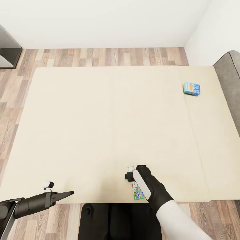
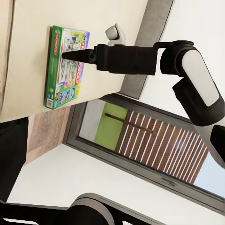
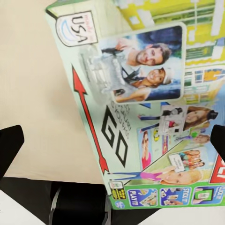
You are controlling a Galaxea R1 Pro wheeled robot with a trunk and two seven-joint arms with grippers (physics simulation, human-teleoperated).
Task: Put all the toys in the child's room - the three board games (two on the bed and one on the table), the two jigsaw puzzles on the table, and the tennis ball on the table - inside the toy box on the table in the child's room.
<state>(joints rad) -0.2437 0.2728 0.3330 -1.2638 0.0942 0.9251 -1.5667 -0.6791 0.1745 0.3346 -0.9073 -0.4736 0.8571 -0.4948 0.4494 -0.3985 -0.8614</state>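
Currently your right gripper [image 1: 130,176] is hovering spread open over the white-and-green board game [image 3: 145,108] at the bed's [image 1: 100,126] 6 o'clock edge. Your left gripper's [image 1: 68,193] state is unclear; the smaller blue game [image 1: 191,88] is lying at 2 o'clock.

Board game [image 2: 66,66]: flat white-and-green printed box, lying flat on the beige bed [image 2: 108,33] close to the mattress edge. Right tool [image 2: 70,55]: black, tapering to a point over the box lid; whether it touches the lid cannot be told. Black-and-white arm [image 2: 187,70] behind it. Small white-grey fitting [image 2: 115,34] beside the tool. Grey headboard [image 2: 150,42]. Wood floor [image 2: 47,131]. Window with slatted fence beyond [image 2: 150,145].
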